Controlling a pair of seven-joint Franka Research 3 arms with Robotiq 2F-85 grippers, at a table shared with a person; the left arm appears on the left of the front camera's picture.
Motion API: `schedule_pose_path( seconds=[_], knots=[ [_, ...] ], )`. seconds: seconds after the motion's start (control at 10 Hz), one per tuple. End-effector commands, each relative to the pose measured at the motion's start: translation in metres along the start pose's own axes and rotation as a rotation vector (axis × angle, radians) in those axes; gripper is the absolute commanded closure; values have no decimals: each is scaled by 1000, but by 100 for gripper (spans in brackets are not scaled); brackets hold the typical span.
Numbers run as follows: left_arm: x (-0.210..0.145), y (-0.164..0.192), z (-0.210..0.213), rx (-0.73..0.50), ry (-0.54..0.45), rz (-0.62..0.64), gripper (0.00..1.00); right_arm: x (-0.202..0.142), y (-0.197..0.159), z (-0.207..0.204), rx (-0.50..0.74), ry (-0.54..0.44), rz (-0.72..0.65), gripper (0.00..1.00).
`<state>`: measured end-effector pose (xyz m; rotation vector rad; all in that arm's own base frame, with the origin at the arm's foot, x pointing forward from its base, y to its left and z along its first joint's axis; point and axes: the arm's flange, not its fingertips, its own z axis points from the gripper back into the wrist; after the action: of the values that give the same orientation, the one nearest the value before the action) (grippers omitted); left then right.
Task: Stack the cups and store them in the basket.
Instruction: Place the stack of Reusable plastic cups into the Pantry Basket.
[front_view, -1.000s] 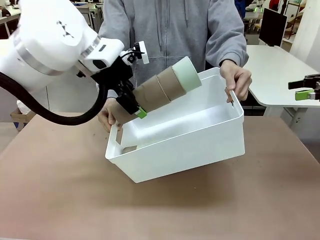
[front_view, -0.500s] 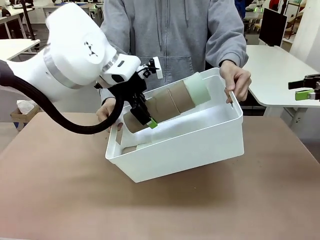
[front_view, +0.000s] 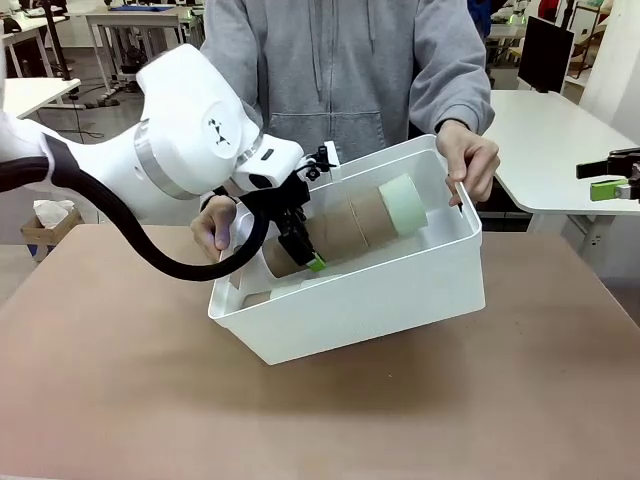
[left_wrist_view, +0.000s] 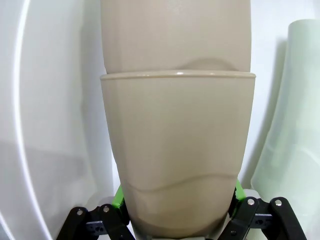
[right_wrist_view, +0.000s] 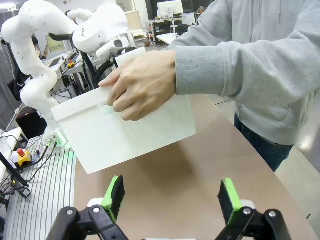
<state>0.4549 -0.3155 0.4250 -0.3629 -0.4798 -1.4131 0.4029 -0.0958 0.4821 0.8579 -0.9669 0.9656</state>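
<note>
Brown table (front_view: 120, 400) across the whole lower frame of the front view. At centre frame, white basket (front_view: 380, 300), tipped toward the camera, held off the table by a person in a grey hoodie: one hand (front_view: 468, 160) on the rim at the right of centre, the other hand (front_view: 215, 228) on the short end at the left of centre. In the right wrist view, the same basket (right_wrist_view: 120, 130) at left centre, a hand gripping its edge.

White left arm (front_view: 190, 140) entering from the upper left of the front view, reaching down into the basket. Stack of cups (front_view: 350, 222) lying on its side inside the basket at centre frame, tan cups nested, one mint green cup at the right-hand end. Left tool (front_view: 300, 245) clamped on the tan end of the stack, one green pad showing at its lower side. In the left wrist view, tan cup (left_wrist_view: 177, 150) filling the middle, green pads pressed against both of its sides at the bottom edge; a mint green cup (left_wrist_view: 295, 125) at the right edge, white basket wall behind.

Right tool (right_wrist_view: 171, 197) at the bottom of its own view, jaws wide apart, nothing between them; also at the right edge of the front view (front_view: 608, 186), well apart from the basket.
</note>
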Motion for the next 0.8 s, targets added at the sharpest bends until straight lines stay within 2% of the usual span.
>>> schedule_pose_path(
  seconds=[0.0, 0.4, 0.5, 0.7],
  knots=[
    [9, 9, -10, 27, -2, -18, 16, 4, 2, 2, 5, -4, -21, 0],
    [11, 8, -32, 32, -34, -41, 16, 4, 2, 2, 5, -4, -21, 0],
    [12, 7, -32, 22, -35, -55, 0, 4, 2, 2, 5, -4, -21, 0],
    [11, 8, -23, 7, -36, -60, 0, 4, 2, 2, 5, -4, -21, 0]
  ],
)
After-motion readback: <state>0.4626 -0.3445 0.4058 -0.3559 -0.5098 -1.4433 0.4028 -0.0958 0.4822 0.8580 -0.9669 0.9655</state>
